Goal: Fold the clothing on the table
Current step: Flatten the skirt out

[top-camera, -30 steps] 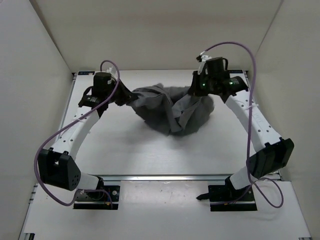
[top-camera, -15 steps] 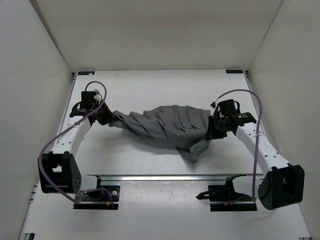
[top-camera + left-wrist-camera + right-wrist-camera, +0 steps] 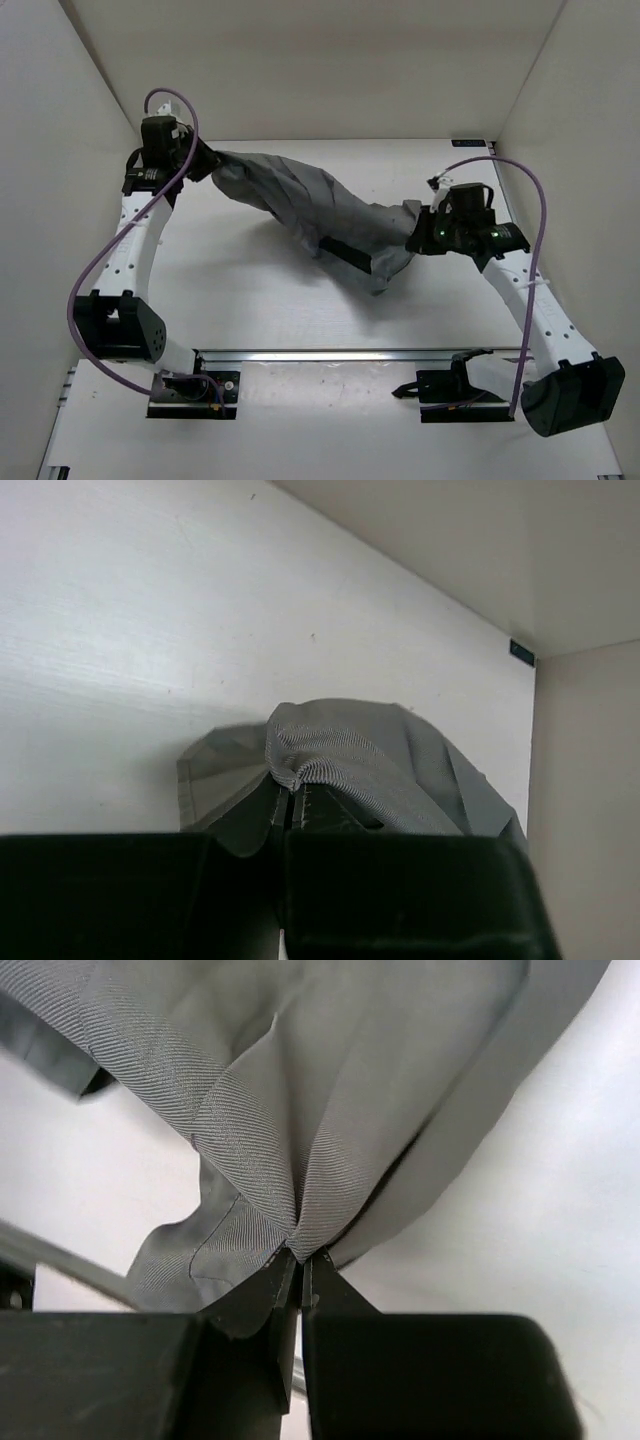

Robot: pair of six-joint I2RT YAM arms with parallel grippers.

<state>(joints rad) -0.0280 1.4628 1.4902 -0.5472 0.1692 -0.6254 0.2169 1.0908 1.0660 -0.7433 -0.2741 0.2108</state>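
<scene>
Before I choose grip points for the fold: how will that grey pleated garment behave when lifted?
Probably very floppy: the grey pleated fabric garment sags and twists between the left claw and right claw. Likely light for its size: two small pinches carry it. Thin folds might slip out if tugged hard.

Clothing (image 3: 300, 200) mid-grey (fine diagonal weave up close); table (image 3: 250, 290) matte white; arms (image 3: 140, 245) white with black joints; cables (image 3: 98, 272) purple.
</scene>
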